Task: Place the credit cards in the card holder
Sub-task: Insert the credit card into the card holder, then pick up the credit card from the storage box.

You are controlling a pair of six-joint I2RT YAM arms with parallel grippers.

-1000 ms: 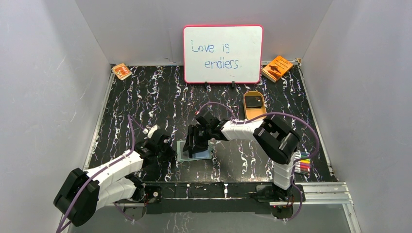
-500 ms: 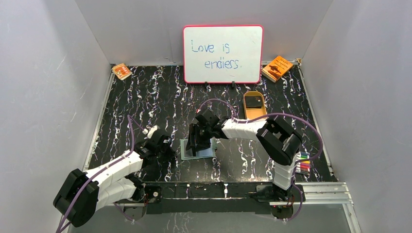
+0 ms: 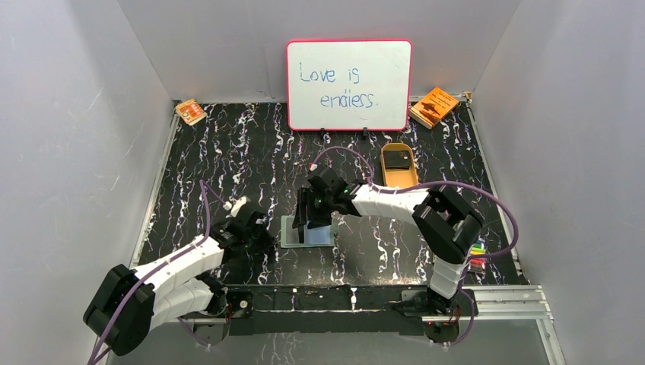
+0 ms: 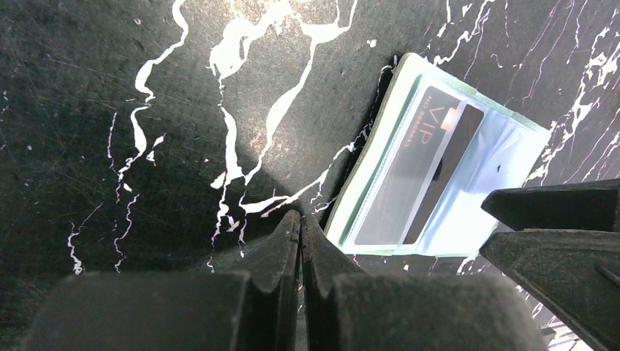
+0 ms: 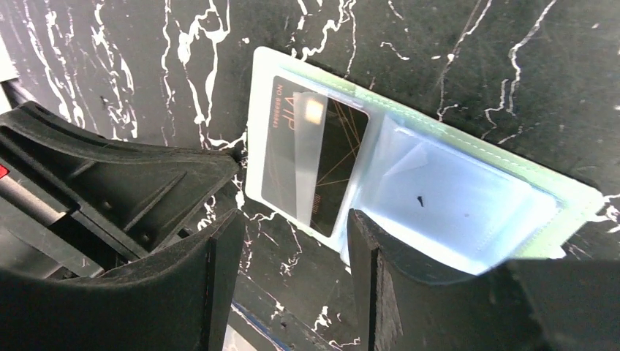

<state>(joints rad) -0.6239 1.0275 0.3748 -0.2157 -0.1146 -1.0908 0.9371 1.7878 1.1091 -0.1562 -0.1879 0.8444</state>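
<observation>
Status: one card in the sleeve, another likely waiting in the tray

Flat grey-green card holder with a pale blue-white inside (image 5: 468, 197) lies open on the black white-veined table (image 3: 228, 152), just ahead of the arm bases. Thin near-black rectangular credit card marked VIP (image 5: 314, 157) sits in the half nearer the left arm, with a translucent pocket strip across it. It looks mostly seated, with one edge past the strip. The other half is empty and bulges up slightly.

Right gripper (image 5: 289, 270): fingers apart, nothing between them, hanging over the holder's near edge.

Left gripper (image 4: 300, 238): fingers pressed together and empty, tips down by the table just beside the holder's corner. My read is that it acts as a stop so the sleeve doesn't skate when a card is pushed in.

Tan oval tray (image 3: 398, 176) near the pink-framed whiteboard (image 3: 348, 84) holds a dark rectangle (image 3: 395, 159), probably the next card. The right arm likely goes for it next. Risk: a thin card lying flat in a tray is hard to pinch.
</observation>
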